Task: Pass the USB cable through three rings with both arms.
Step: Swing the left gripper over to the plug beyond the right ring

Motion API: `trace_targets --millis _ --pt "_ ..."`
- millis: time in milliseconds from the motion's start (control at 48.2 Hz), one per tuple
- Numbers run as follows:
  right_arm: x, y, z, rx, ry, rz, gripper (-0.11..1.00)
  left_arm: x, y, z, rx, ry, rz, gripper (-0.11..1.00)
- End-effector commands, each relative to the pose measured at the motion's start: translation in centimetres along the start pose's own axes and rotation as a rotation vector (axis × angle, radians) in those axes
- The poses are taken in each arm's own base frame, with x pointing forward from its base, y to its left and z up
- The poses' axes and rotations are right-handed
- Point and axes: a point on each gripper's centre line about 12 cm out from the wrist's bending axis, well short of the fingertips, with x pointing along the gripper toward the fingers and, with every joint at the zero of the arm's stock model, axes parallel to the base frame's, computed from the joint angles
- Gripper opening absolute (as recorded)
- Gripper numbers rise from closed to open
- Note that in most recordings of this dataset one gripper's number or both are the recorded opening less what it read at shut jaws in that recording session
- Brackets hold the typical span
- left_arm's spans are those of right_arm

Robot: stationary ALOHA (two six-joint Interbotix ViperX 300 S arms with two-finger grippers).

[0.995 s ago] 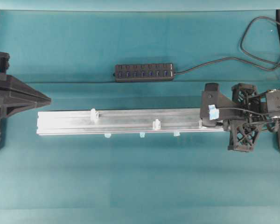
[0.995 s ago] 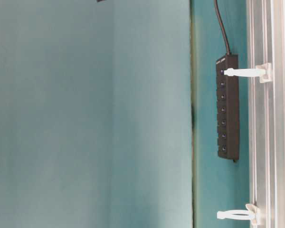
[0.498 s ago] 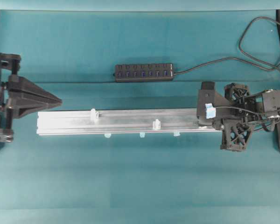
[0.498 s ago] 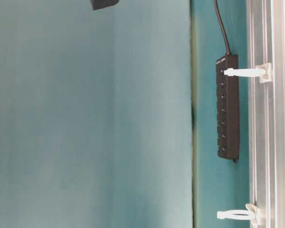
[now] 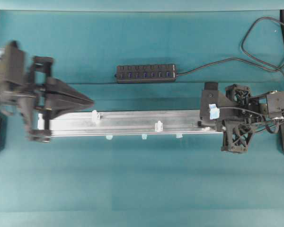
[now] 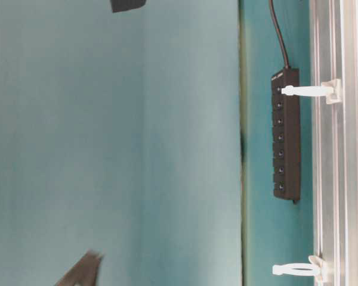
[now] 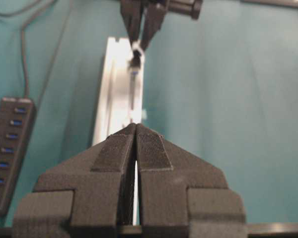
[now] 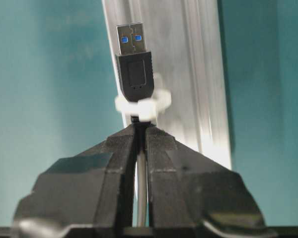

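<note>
Both jaws closed: right gripper [image 8: 140, 130] pinches the USB cable [image 8: 135, 69] behind its plug, left gripper [image 7: 135, 130] empty.

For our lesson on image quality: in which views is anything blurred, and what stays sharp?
Overhead view: the black left arm is motion-smeared; the black multi-port hub is crisp. Right wrist view: the black USB plug with silver tip is sharp; the silver aluminium rail behind looks soft.

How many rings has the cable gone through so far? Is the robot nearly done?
Not nearly. The USB cable's plug pokes through the first ring, held by the shut right gripper. The other two rings, the middle ring and far ring on the rail, look empty. The left gripper is shut and holds nothing. So one ring looks done and two are left.
</note>
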Motion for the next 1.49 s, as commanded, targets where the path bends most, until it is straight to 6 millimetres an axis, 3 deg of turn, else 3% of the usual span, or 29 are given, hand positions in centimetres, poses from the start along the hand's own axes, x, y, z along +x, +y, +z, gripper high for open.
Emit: trace_targets --millis 0,643,746,912,995,1286,1472 --pt "-0.1 -0.1 0.4 0.014 -0.026 0.002 -0.08 1.4 0.0 1.5 -0.004 -0.025 0.001 0.02" --pt "-0.1 -0.1 -0.1 0.013 -0.038 0.004 -0.08 8.8 -0.1 1.2 -0.005 -0.011 -0.002 0.03" --pt "0.0 -0.1 -0.2 0.015 -0.039 0.005 -0.08 9.9 0.0 0.9 -0.006 0.005 0.001 0.21" --pt "-0.1 -0.1 -0.2 0.017 -0.066 0.012 -0.08 12.5 0.2 0.0 0.000 0.041 0.005 0.72" --pt "-0.2 0.0 -0.2 0.016 -0.081 0.015 -0.08 13.9 0.2 -0.3 0.004 0.060 0.006 0.90" --pt "-0.2 -0.1 0.0 0.017 -0.099 0.018 -0.08 18.1 0.5 -2.5 0.002 0.151 0.015 0.86" --pt "-0.2 0.0 0.0 0.020 -0.099 0.018 -0.08 20.2 0.4 -2.5 0.004 0.150 0.014 0.86"
